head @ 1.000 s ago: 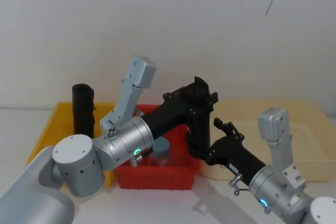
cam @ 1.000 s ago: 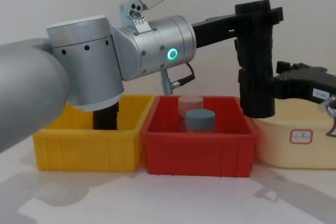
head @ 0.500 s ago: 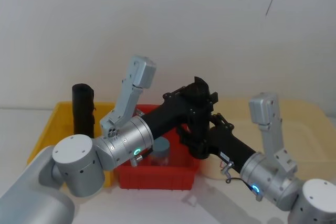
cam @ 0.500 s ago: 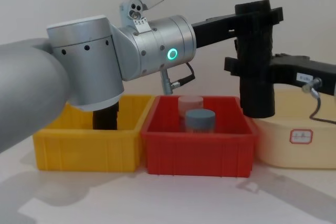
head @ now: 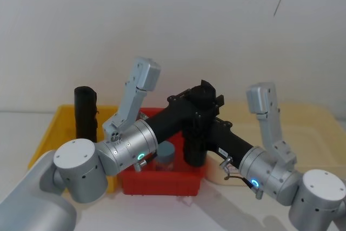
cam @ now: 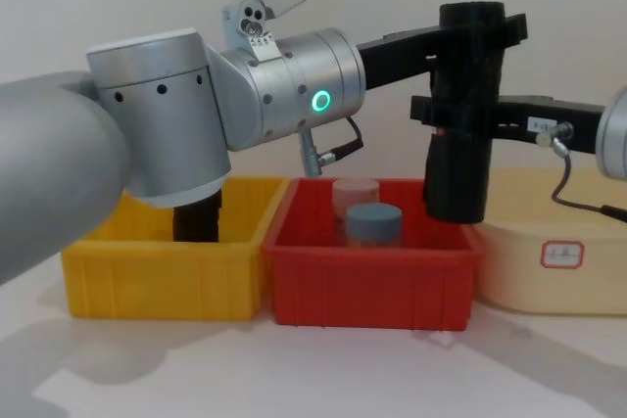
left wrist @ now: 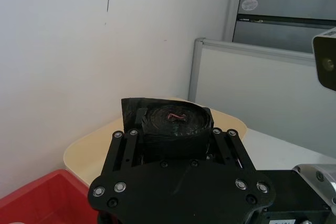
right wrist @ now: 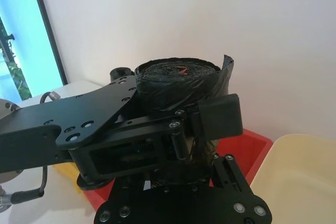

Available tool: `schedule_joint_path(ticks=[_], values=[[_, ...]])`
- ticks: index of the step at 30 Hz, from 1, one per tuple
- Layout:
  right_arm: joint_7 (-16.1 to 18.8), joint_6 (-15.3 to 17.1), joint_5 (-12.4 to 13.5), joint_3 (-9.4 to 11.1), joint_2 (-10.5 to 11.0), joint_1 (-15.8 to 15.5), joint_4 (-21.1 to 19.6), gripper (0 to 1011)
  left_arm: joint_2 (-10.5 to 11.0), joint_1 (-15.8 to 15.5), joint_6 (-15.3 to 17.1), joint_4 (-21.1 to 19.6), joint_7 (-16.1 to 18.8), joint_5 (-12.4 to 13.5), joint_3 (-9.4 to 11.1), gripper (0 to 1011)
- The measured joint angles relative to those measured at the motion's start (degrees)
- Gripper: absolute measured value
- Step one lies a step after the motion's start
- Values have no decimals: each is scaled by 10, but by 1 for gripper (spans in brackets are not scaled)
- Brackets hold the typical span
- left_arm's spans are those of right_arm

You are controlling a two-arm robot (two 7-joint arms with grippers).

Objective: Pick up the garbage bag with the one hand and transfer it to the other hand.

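Left pincer is clamped on the top end of the garbage bag, so the roll hangs roughly upright over the right end of the red bin. Right pincer sits just below it at the roll's middle, crosswise to its long axis. Can't tell if that one's gripping.
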Motion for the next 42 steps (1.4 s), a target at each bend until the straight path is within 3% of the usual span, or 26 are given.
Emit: schedule_joint_path(ticks=[4,9,14,20,26,39,42], values=[[-8,0,4,-1,-5,-5,2,478,0,0,0,0,0,0,0,554],[-23,-6,5,-1,-12,-18,6,478,0,0,1,0,0,0,0,554],[-36,-6,3,-2,-16,-27,8,478,0,0,0,0,0,0,0,670],[-51,-6,-2,-1,-21,-33,6,478,0,0,0,0,0,0,0,876],[-61,-3,-7,2,-25,-36,3,478,0,0,0,0,0,0,0,1000],[-81,1,-12,16,-34,-38,-5,478,0,0,0,0,0,0,0,1001],[-90,2,-10,27,-38,-40,-8,478,0,0,0,0,0,0,0,1001]])
